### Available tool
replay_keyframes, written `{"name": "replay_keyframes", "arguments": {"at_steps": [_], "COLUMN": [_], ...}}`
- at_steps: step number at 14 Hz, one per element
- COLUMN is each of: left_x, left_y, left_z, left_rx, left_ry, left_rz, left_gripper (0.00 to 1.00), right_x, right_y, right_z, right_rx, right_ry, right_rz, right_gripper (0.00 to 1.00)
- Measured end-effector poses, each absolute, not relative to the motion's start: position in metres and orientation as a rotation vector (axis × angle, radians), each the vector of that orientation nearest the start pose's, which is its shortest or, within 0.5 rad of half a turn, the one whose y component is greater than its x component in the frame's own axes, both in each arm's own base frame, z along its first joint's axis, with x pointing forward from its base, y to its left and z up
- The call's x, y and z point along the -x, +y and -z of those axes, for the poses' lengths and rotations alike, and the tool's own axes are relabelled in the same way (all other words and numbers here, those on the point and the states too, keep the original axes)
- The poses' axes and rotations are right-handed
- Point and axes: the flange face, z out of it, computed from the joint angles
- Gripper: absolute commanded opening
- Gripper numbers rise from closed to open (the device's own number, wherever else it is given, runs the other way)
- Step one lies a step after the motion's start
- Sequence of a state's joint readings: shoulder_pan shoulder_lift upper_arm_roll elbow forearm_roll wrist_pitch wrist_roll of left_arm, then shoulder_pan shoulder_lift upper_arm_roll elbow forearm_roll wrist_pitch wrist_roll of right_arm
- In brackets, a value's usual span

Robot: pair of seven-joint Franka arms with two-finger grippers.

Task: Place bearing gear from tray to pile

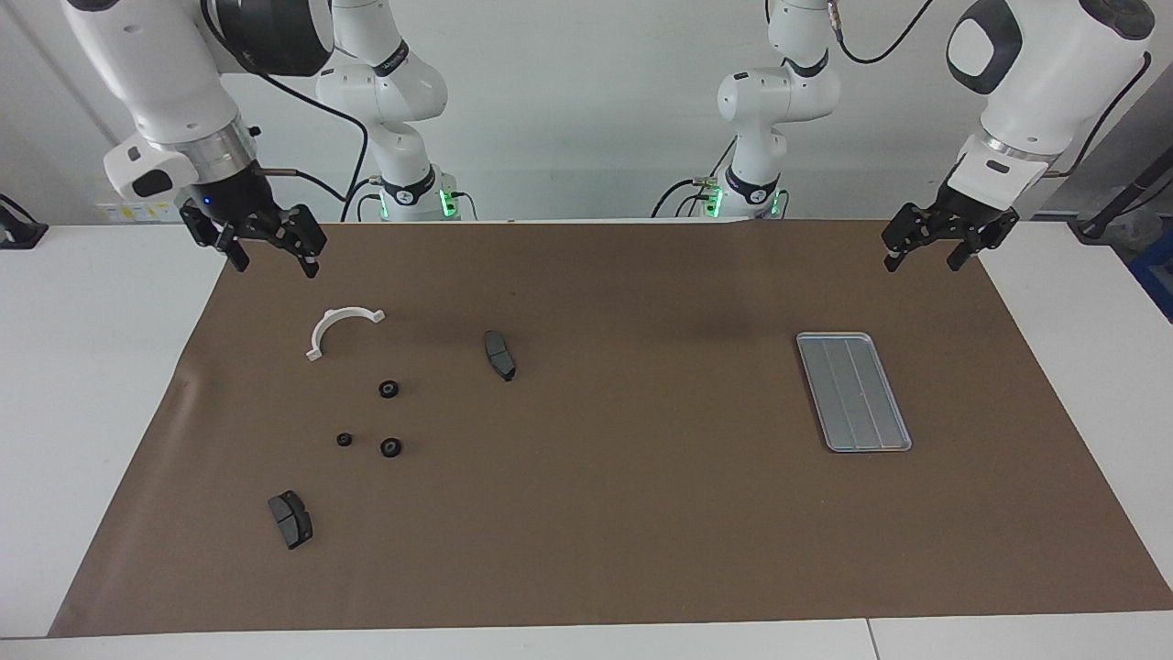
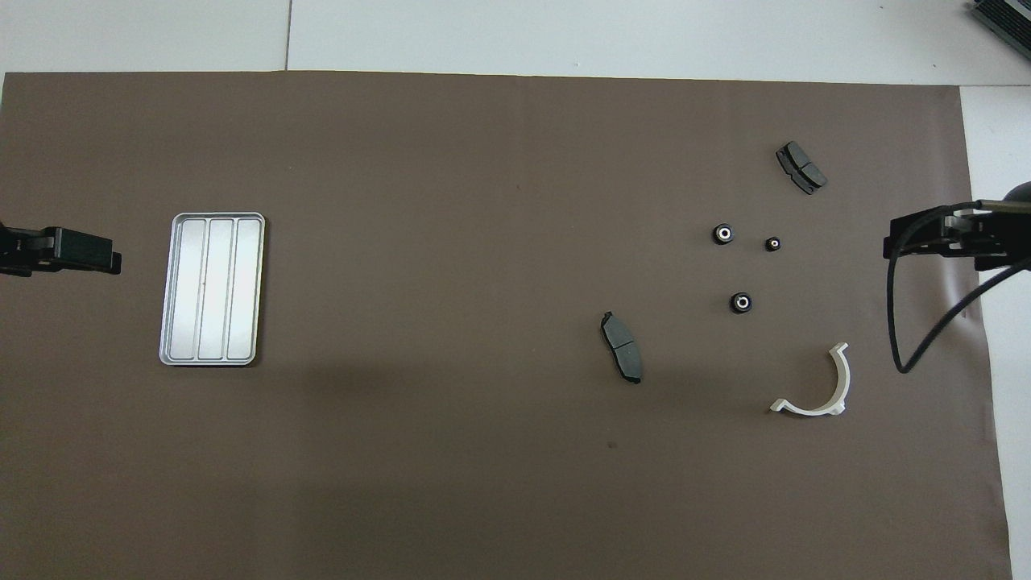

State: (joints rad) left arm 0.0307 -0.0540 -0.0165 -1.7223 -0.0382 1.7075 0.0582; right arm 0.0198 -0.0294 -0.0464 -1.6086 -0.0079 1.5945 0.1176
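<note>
The silver ridged tray (image 1: 852,392) lies on the brown mat toward the left arm's end, with nothing in it; it also shows in the overhead view (image 2: 212,288). The pile lies toward the right arm's end: three small black gears (image 1: 389,389) (image 1: 344,439) (image 1: 391,447), a white half-ring bracket (image 1: 323,330) and two dark brake pads (image 1: 499,355) (image 1: 290,519). My right gripper (image 1: 272,257) is open and empty, raised over the middle of the mat's right edge. My left gripper (image 1: 924,258) is open and empty, raised over the middle of the mat's left edge, beside the tray.
The brown mat (image 1: 641,458) covers most of the white table. A wide bare stretch of mat separates the tray from the pile. In the overhead view the gears (image 2: 741,303) lie between the bracket (image 2: 843,383) and the farther brake pad (image 2: 801,167).
</note>
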Motion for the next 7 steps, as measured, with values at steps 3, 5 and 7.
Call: {"name": "replay_keyframes", "arguments": {"at_steps": [3, 5, 7], "left_x": [-0.5477, -0.5477, -0.5477], "left_y": [0.0040, 0.0039, 0.0039], "left_z": [-0.5943, -0.5943, -0.5943], "left_rx": [3.176, 3.176, 3.176], "left_ry": [0.063, 0.063, 0.063], "left_rz": [0.064, 0.064, 0.064], "left_gripper": [1.00, 1.00, 1.00], "right_x": [-0.5357, -0.5352, -0.5345], "right_y": [-0.0158, -0.0135, -0.0144], "right_z": [-0.6381, -0.6374, -0.6363], "right_rx": [3.155, 3.159, 3.164], "right_ry": [0.211, 0.204, 0.206], "right_rz": [-0.009, -0.015, -0.027], "right_gripper": [1.00, 1.00, 1.00]}}
